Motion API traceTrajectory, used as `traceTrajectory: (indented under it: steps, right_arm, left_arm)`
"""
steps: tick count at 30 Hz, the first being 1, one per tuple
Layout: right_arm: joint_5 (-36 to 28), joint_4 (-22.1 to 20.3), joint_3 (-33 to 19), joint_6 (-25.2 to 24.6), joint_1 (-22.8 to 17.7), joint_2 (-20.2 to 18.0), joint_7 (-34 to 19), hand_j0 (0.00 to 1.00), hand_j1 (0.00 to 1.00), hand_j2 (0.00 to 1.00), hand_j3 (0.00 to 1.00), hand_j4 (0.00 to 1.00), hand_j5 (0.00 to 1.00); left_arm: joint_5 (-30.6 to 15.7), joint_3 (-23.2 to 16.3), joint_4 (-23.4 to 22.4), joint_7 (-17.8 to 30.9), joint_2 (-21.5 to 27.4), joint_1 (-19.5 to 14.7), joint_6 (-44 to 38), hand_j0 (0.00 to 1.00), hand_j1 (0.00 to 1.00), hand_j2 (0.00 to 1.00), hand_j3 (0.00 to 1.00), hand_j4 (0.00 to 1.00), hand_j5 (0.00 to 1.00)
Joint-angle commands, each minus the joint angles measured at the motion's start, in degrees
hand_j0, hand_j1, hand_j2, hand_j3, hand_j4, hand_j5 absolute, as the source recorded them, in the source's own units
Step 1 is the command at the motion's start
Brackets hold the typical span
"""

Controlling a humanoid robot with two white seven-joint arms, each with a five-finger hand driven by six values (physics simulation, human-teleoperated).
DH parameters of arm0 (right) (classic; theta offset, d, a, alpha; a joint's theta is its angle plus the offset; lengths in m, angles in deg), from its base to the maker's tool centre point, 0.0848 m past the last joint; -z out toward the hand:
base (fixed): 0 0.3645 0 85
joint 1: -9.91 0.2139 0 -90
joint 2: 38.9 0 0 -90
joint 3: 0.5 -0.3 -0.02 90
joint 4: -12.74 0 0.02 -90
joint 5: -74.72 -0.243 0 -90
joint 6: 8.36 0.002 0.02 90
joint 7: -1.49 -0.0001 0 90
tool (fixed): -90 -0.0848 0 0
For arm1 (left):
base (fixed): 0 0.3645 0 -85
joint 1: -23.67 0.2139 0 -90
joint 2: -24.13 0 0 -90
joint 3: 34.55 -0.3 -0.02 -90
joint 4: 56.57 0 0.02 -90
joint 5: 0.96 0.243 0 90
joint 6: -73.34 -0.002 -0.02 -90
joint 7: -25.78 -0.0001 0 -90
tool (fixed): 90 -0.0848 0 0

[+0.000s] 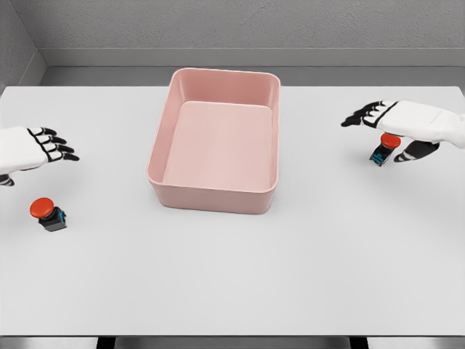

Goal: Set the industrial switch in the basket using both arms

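While spread open above the red-capped switch [384, 149] at three o'clock, right hand [396, 125] risks tipping it from the thumb side; left hand [33, 147], open too, well short of second switch [49, 214] at eight o'clock of empty basket [211, 190].

A white table [232, 276] fills most of the head view — flat, matte and evenly lit, its near edge running along the bottom of the picture. Beyond its far edge lies a strip of grey floor [218, 75], and behind that rises a grey wall [240, 25] with a faintly mottled surface. At the upper left a second wall [14, 43] meets it in a corner — same grey.
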Motion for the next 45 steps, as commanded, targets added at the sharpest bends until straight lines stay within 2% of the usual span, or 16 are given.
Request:
traceTrajectory:
  steps: [1, 3, 6, 10, 19, 24, 29, 37, 40, 45]
  right_arm:
    - [1.1, 2.9, -0.1, -0.1, 0.0, 1.0, 0.0, 1.00, 1.00, 1.00, 1.00, 1.00, 1.00]
    - [1.9, 4.8, -0.4, -0.1, 0.0, 1.0, 0.0, 1.00, 1.00, 1.00, 1.00, 1.00, 1.00]
    - [2.6, 5.8, -0.4, -0.1, 0.0, 1.0, -0.1, 1.00, 1.00, 1.00, 1.00, 1.00, 1.00]
    - [3.0, 7.5, -0.5, -0.1, 0.5, 2.6, -0.1, 1.00, 1.00, 1.00, 1.00, 1.00, 1.00]
    - [4.9, 8.3, -0.5, -0.1, 0.6, 4.3, -0.1, 1.00, 1.00, 1.00, 1.00, 1.00, 1.00]
    - [9.0, 10.7, -3.2, -0.1, 0.8, 7.9, -0.1, 1.00, 1.00, 1.00, 1.00, 1.00, 1.00]
    - [10.9, 12.4, -3.3, -0.1, 0.8, 9.1, -0.1, 1.00, 1.00, 1.00, 1.00, 1.00, 1.00]
    - [11.5, 13.1, -3.3, -0.1, 0.6, 8.6, -0.3, 1.00, 1.00, 1.00, 1.00, 1.00, 1.00]
    - [14.0, 13.4, -5.7, -0.1, 0.4, 8.6, -0.2, 0.89, 0.89, 0.89, 0.89, 0.89, 0.89]
    - [14.0, 13.3, -5.7, -0.1, 0.2, 8.6, -0.2, 0.84, 0.84, 0.84, 0.84, 0.84, 0.84]
  left_arm:
    - [1.6, -3.2, -1.1, 0.1, 0.1, 0.0, -0.1, 1.00, 1.00, 1.00, 1.00, 1.00, 1.00]
    - [3.5, -5.6, -1.1, 0.1, -0.2, 0.0, -0.1, 1.00, 1.00, 1.00, 1.00, 1.00, 1.00]
    - [3.6, -9.2, -1.1, 0.1, -0.4, 0.0, -0.1, 1.00, 1.00, 1.00, 1.00, 1.00, 1.00]
    - [3.6, -10.1, -1.2, 0.0, -0.4, 0.0, -0.1, 1.00, 1.00, 1.00, 1.00, 1.00, 1.00]
    - [3.4, -10.1, -1.1, -0.2, 0.2, -0.3, -0.1, 1.00, 1.00, 1.00, 1.00, 1.00, 1.00]
    - [2.8, -10.1, -1.0, -0.3, 0.5, -1.2, -0.1, 1.00, 1.00, 1.00, 1.00, 1.00, 1.00]
    - [1.7, -10.1, -0.1, -0.5, 2.9, -1.8, -0.1, 1.00, 1.00, 1.00, 1.00, 1.00, 1.00]
    - [-1.4, -9.9, -0.1, -0.5, 3.0, -2.5, -0.1, 1.00, 1.00, 1.00, 1.00, 1.00, 1.00]
    - [-2.4, -10.0, -0.1, -0.5, 3.0, -2.5, -0.1, 1.00, 1.00, 1.00, 1.00, 1.00, 1.00]
    - [-3.3, -10.5, 0.3, -0.4, 3.4, -2.5, -0.1, 1.00, 1.00, 1.00, 1.00, 1.00, 1.00]
